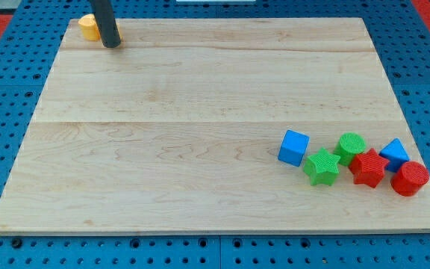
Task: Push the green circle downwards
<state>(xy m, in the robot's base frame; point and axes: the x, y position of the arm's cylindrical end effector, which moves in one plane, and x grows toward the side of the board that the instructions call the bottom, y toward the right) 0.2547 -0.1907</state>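
The green circle [350,144] lies at the view's lower right, in a cluster of blocks. It touches the red star [368,169] below it and sits next to the green star [322,167] at its lower left. My tip [111,44] is far away at the view's top left, just right of an orange block [89,28] that the rod partly hides. The rod is dark and comes down from the top edge.
A blue cube [294,147] lies left of the green circle. A blue triangle [395,153] and a red cylinder [409,178] lie to its right. The wooden board [200,112] rests on a blue pegboard; the cluster is near the board's right edge.
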